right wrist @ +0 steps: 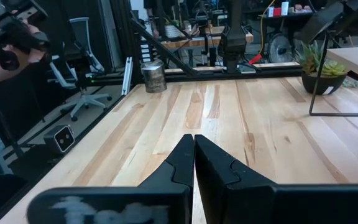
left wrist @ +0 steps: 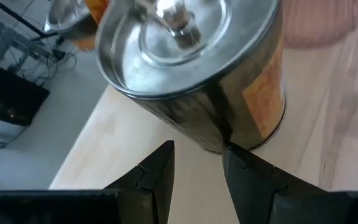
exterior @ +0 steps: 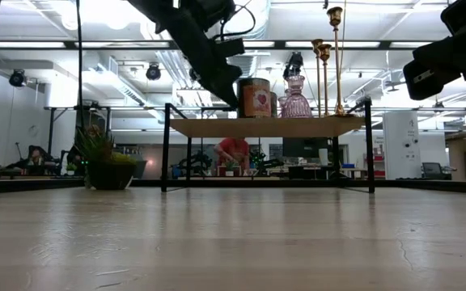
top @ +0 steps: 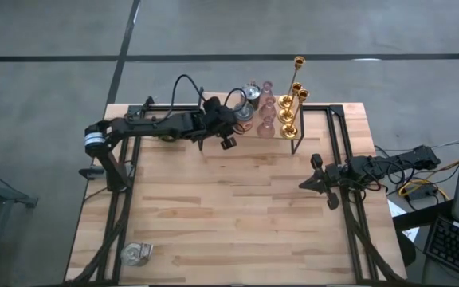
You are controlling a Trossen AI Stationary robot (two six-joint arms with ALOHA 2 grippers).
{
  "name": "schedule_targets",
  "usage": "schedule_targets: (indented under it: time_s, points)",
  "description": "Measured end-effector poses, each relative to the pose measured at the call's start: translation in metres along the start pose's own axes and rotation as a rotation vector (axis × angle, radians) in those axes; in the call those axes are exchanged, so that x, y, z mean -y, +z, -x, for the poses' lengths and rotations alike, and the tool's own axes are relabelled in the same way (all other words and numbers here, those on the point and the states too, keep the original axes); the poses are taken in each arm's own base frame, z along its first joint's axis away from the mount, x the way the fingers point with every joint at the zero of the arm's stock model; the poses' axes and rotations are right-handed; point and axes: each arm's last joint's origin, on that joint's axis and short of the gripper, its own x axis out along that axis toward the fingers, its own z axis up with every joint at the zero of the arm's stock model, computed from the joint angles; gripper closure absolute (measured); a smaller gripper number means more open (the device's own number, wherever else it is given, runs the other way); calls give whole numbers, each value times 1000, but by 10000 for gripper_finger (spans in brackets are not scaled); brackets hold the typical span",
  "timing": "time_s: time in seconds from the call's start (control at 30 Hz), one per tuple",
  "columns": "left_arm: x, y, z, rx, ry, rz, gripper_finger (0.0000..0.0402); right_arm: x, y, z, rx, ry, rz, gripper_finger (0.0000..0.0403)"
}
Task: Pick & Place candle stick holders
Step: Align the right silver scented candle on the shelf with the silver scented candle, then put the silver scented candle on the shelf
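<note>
On the raised shelf, left gripper stands part-open just off a squat silvery cup, apparently mid-placement. Next calls for clean withdrawal; right gripper waits closed.

No words, brands or numbers can be read. The silvery cup on the shelf carries a reddish label with a heart shape, its lettering too small to read.

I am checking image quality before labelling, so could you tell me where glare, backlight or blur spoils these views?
Low view: bright ceiling lights backlight the shelf, leaving both arms as dark silhouettes. Left wrist view: the silvery cup fills the picture, soft and blurred, with glare on its rim. Right wrist view: the right gripper looks soft up close.
</note>
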Motion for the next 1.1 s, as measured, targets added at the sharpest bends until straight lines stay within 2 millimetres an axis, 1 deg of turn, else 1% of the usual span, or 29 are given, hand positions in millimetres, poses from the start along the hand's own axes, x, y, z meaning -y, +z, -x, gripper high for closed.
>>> schedule_targets:
  time_s: [0.23,0.53,0.9,1.0,1.1]
  points:
    - [-1,7,0,75,-7,21,264,0,0,0,0,0,0,394]
    - [0,12,-1,131,-38,36,264,0,0,0,0,0,0,394]
    - [7,9,-12,110,-52,53,264,0,0,0,0,0,0,394]
    - [6,5,-10,63,-61,33,264,0,0,0,0,0,0,394]
    - [4,4,3,36,-74,33,264,0,0,0,0,0,0,394]
